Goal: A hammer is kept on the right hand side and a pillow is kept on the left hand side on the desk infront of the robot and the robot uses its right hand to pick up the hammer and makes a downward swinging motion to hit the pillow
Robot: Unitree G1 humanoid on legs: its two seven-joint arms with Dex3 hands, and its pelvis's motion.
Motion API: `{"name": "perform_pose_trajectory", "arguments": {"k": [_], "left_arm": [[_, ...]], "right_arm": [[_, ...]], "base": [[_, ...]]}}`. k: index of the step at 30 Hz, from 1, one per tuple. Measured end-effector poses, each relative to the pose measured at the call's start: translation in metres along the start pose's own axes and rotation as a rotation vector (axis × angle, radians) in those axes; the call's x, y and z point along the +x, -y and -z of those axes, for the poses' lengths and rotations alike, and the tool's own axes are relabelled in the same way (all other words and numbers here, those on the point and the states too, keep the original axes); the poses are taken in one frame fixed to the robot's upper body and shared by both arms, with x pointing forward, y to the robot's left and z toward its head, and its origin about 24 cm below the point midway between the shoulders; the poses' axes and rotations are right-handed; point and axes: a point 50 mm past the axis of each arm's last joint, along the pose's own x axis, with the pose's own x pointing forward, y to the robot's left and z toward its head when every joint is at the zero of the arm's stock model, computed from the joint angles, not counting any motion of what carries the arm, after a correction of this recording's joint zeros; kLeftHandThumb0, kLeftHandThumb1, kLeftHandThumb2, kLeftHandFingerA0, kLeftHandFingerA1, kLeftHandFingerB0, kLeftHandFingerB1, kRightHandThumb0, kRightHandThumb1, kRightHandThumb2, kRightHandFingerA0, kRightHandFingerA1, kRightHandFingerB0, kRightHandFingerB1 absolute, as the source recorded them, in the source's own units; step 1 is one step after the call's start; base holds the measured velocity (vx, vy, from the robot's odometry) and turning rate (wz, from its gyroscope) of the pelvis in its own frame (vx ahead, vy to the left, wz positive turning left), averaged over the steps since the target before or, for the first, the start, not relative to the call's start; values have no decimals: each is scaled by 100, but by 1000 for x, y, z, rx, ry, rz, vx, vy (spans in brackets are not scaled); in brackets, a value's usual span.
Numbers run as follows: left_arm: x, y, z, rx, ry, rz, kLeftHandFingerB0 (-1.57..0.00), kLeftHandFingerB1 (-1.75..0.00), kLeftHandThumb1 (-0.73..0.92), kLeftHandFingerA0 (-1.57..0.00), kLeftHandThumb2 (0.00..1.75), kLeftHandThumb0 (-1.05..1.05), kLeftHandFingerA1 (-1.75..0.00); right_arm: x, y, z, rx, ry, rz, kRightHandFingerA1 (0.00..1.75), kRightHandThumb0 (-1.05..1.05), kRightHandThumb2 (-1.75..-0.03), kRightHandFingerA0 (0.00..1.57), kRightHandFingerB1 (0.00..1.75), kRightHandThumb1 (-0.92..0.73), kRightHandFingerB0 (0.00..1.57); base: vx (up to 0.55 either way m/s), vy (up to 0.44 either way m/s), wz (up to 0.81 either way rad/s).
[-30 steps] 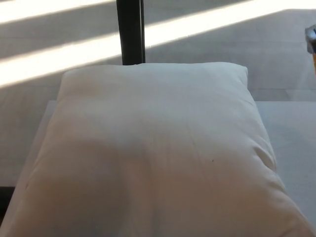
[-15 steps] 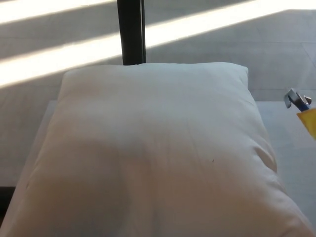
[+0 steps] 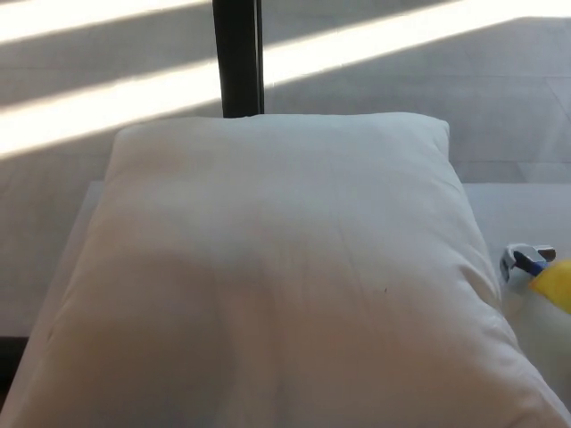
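A large white pillow point(image 3: 277, 276) fills most of the head view and lies on the white desk point(image 3: 522, 218). At the right edge the hammer point(image 3: 535, 272) shows only in part: a grey metal head with a blue neck and a yellow handle that runs out of the picture. Its head sits low, just beside the pillow's right edge, close to the desk top. Neither of my hands shows in the picture.
A dark vertical post point(image 3: 237, 58) stands behind the pillow. Beyond the desk is a grey floor crossed by bright bands of sunlight point(image 3: 107, 107). A strip of bare desk lies to the right of the pillow.
The hammer head has come down along the right edge, from the top right corner to mid height, then to just beside the pillow's right edge. The pillow has not moved.
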Motion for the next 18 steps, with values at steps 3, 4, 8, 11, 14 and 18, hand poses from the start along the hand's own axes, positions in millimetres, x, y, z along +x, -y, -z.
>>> {"name": "perform_pose_trajectory", "arguments": {"k": [3, 4, 8, 11, 14, 18], "left_arm": [[0, 0, 0, 0, 0, 0, -55, -45, 86, -61, 65, -69, -55], [0, 0, 0, 0, 0, 0, -57, -46, 85, -62, 65, -69, -57], [0, 0, 0, -1, 0, 0, -57, -46, 85, -63, 65, -68, -55], [0, 0, 0, -1, 0, 0, -56, -45, 85, -61, 65, -69, -54], [0, 0, 0, -1, 0, 0, -56, -46, 85, -62, 65, -69, -57], [0, 0, 0, -1, 0, 0, -55, -45, 85, -63, 65, -68, -54]], "right_arm": [[1, -2, -1, -93, 9, 53, 148, -30, -67, 86, 71, -71, 74], [1, -3, -1, -124, 14, 73, 151, -31, -66, 82, 79, -72, 75], [2, -4, -3, -250, 36, 145, 155, -31, -63, 85, 100, -63, 78], [3, -5, -5, -322, 58, 189, 151, -36, -62, 86, 91, -59, 78], [4, -7, -6, -387, 86, 227, 151, -36, -61, 85, 48, -59, 55], [4, -7, -9, -447, 125, 263, 112, -46, -59, 78, 35, -65, 33]], "base": [[0, 0, 0], [0, 0, 0], [0, 0, 0], [0, 0, 0], [0, 0, 0], [0, 0, 0]]}}
